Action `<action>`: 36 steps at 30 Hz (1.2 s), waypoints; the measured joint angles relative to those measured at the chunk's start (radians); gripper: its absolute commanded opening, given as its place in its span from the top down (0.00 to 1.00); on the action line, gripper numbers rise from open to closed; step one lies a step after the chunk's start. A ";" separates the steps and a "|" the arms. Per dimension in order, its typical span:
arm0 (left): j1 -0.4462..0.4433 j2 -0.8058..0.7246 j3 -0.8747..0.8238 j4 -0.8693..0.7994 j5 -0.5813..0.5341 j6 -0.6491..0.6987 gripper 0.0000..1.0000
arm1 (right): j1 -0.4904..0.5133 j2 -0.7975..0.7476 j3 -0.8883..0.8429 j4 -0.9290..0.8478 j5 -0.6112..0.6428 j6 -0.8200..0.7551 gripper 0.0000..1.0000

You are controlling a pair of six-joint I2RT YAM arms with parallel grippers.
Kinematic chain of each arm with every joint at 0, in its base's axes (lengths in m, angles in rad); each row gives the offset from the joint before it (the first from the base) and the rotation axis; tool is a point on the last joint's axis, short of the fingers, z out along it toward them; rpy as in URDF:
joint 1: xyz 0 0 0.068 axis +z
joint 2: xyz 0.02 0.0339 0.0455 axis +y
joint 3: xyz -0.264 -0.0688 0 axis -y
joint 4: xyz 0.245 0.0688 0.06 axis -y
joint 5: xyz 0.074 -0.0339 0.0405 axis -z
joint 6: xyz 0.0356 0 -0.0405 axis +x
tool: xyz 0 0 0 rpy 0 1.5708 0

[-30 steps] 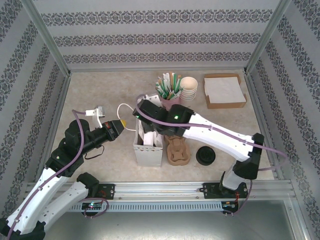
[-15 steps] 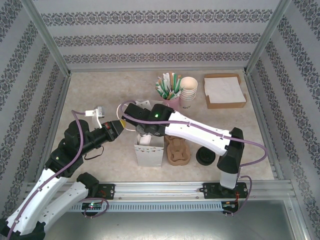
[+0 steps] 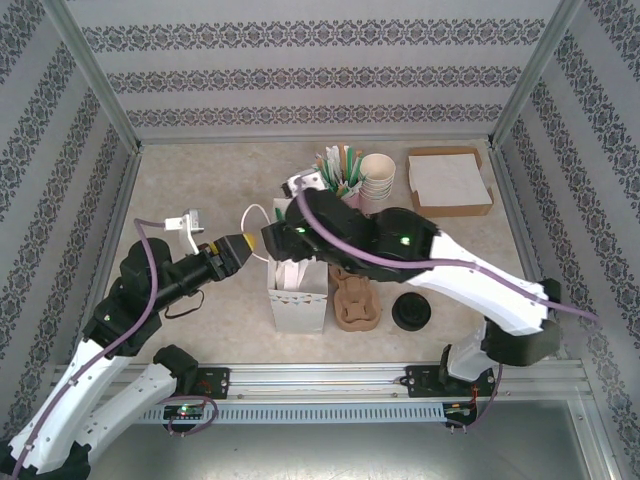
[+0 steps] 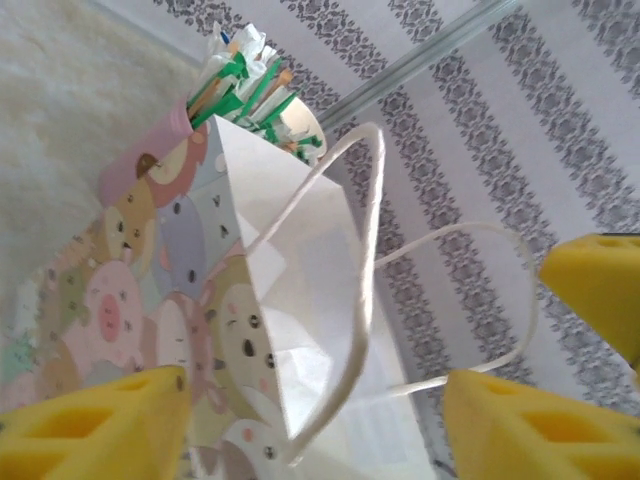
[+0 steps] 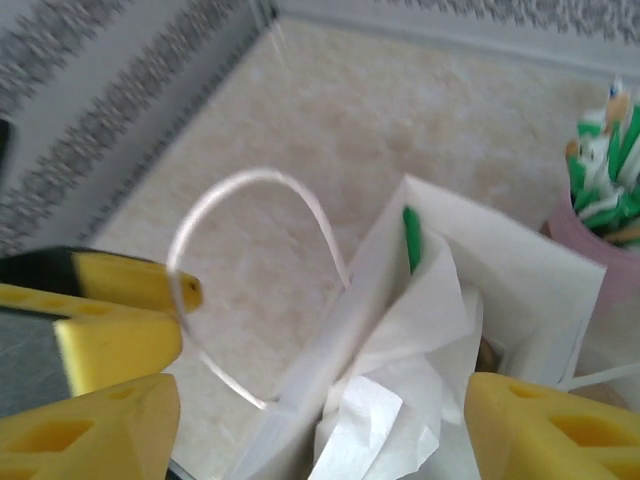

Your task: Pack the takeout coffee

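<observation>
Bag [image 3: 297, 295] stands mid tabletop [image 3: 190, 190]. Right gripper [image 5: 320, 430] has come up out of bag, fingers apart, empty. Left gripper [image 4: 320, 425] opened, spread wide around handle [image 4: 379, 180]. Probably backing away from bag next.

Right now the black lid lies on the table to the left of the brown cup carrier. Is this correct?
No. The top external view shows the black lid on the table to the right of the brown cup carrier, not the left.
</observation>
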 measured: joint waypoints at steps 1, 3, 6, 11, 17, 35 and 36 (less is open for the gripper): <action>0.000 0.002 0.009 0.000 0.005 0.005 0.05 | 0.000 -0.033 -0.018 0.031 -0.003 -0.009 0.22; 0.000 0.008 0.028 0.001 0.019 0.010 0.00 | 0.000 -0.101 -0.078 0.100 -0.005 -0.031 0.21; 0.000 0.023 0.064 0.008 0.045 0.015 0.00 | 0.000 -0.209 -0.195 0.203 0.003 -0.070 0.19; 0.000 0.057 0.147 0.037 0.090 0.043 0.00 | 0.000 -0.365 -0.377 0.343 0.068 -0.134 0.13; -0.001 0.074 0.307 0.004 -0.020 0.213 0.00 | -0.019 -0.566 -0.590 0.485 0.230 -0.212 0.02; 0.044 0.101 -0.068 0.270 -1.057 0.704 0.00 | -0.617 -0.781 -1.257 0.907 0.216 -0.676 0.02; 0.077 0.105 -0.101 0.285 -1.064 0.700 0.00 | -0.695 -0.769 -1.281 0.925 0.175 -0.663 0.02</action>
